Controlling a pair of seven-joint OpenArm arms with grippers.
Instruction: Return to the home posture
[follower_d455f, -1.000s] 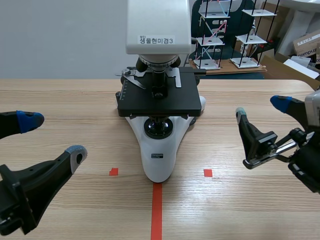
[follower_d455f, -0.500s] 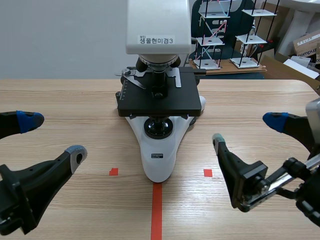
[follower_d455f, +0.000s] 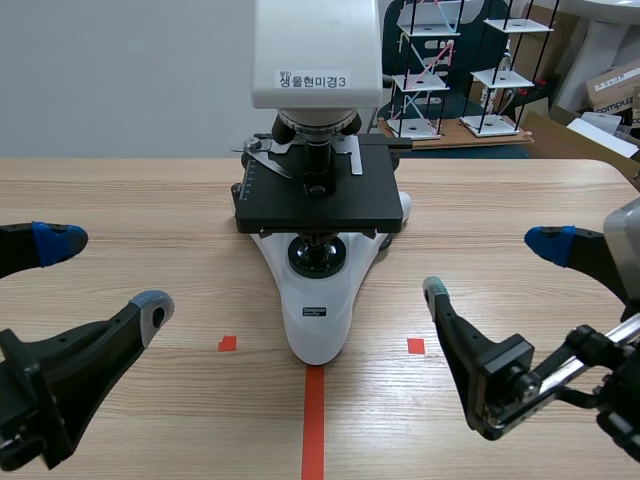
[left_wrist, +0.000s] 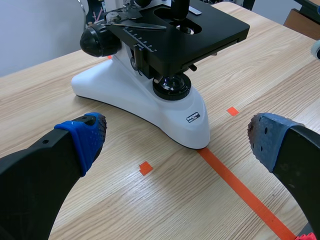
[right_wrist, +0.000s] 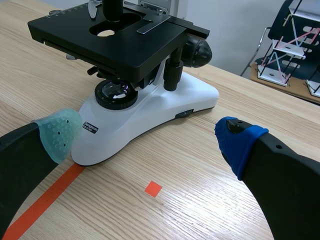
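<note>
The left arm (follower_d455f: 50, 385) comes in low from the near left, and its left gripper (follower_d455f: 107, 273) hangs over the table (follower_d455f: 120, 200), pointing toward the middle. Its fingers are spread wide and released, with nothing between them. The blue pad (follower_d455f: 58, 241) sits on the farther finger and the grey pad (follower_d455f: 155, 303) on the nearer one. Neither pad touches anything.

The right arm (follower_d455f: 560, 375) comes in low from the near right in much the same way. The right gripper (follower_d455f: 492, 265) is also spread wide and holds nothing. Its blue pad (follower_d455f: 552, 242) is on the farther finger and its grey-green pad (follower_d455f: 436, 290) on the nearer one, which angles in toward the middle. Both pads hang free, apart from everything on the table.

A microscope (follower_d455f: 318, 300) stands upright at the middle of the table between the two grippers, well apart from both. Its white foot points toward the near edge, its black stage (follower_d455f: 318, 205) is level, and its white head (follower_d455f: 315, 50) carries a printed label. In each wrist view it stands ahead of the open fingers.

An orange-red tape line (follower_d455f: 313, 420) runs from the near edge up to the foot of the microscope. One small tape square (follower_d455f: 227, 343) lies to its left and another (follower_d455f: 415, 346) to its right. The right one is just left of the right gripper's nearer finger.

Beyond the far right of the table stand wire racks (follower_d455f: 425, 70) and cardboard boxes (follower_d455f: 612, 85).
</note>
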